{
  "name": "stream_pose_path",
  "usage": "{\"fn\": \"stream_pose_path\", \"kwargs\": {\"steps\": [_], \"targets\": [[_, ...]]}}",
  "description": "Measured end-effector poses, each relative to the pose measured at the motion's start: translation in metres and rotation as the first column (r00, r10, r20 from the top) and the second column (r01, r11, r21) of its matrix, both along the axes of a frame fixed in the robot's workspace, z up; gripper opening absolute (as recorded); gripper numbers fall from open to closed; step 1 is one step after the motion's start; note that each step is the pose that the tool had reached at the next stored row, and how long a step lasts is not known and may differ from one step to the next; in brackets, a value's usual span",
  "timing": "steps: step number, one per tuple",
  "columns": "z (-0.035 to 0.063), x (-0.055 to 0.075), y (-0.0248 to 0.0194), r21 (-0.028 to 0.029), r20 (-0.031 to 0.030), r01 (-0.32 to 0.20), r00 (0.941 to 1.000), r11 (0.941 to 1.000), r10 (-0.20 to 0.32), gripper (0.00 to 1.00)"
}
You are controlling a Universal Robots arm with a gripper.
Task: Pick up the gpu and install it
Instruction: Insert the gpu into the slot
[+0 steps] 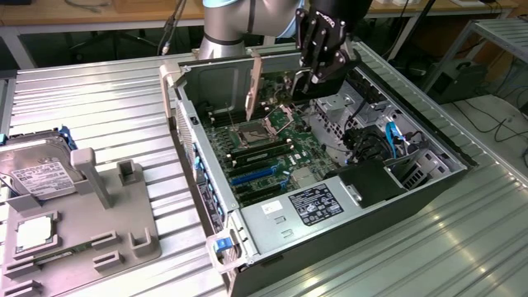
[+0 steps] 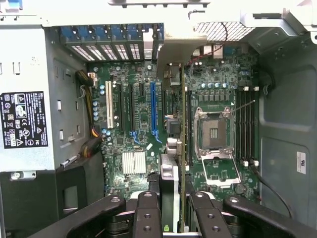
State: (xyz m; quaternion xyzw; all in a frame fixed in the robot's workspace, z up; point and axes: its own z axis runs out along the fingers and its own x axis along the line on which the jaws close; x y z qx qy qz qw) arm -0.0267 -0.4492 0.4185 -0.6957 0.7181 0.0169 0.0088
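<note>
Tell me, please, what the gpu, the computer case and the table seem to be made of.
The gpu: green circuit board, likely fibreglass, with a pale metal end bracket. The computer case: bare grey sheet metal, matte, with punched holes. The table: ribbed, shiny metal, probably aluminium.

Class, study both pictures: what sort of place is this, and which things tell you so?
Probably a robotics lab or test workshop: a robot arm holds a gpu inside an open computer case on a ribbed metal table, with a hard drive parked in a grey fixture.
</note>
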Motion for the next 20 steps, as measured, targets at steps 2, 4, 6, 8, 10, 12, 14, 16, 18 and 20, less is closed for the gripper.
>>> {"fn": "stream_pose_path", "kwargs": {"steps": [2,4,6,8,10,12,14,16,18,20], "targets": [[-0.0013,0.0,0.0,0.0,0.0,0.0,1.0,1.0,0.0,0.28],[-0.0025,0.0,0.0,-0.0001,0.0,0.0,1.0,1.0,0.0,0.28],[-0.0038,0.0,0.0,-0.0001,0.0,0.0,1.0,1.0,0.0,0.28],[-0.0052,0.0,0.0,0.0,0.0,0.0,1.0,1.0,0.0,0.28],[-0.0067,0.0,0.0,0.0,0.0,0.0,1.0,1.0,0.0,0.28],[-0.0086,0.0,0.0,0.0002,0.0,0.0,1.0,1.0,0.0,0.28],[-0.0102,0.0,0.0,0.0002,0.0,0.0,1.0,1.0,0.0,0.28],[-0.0116,0.0,0.0,0.0007,0.0,0.0,1.0,1.0,0.0,0.28],[-0.0131,0.0,0.0,0.0012,0.0,0.0,1.0,1.0,0.0,0.28],[-0.0147,0.0,0.0,0.0014,0.0,0.0,1.0,1.0,0.0,0.28]]}}
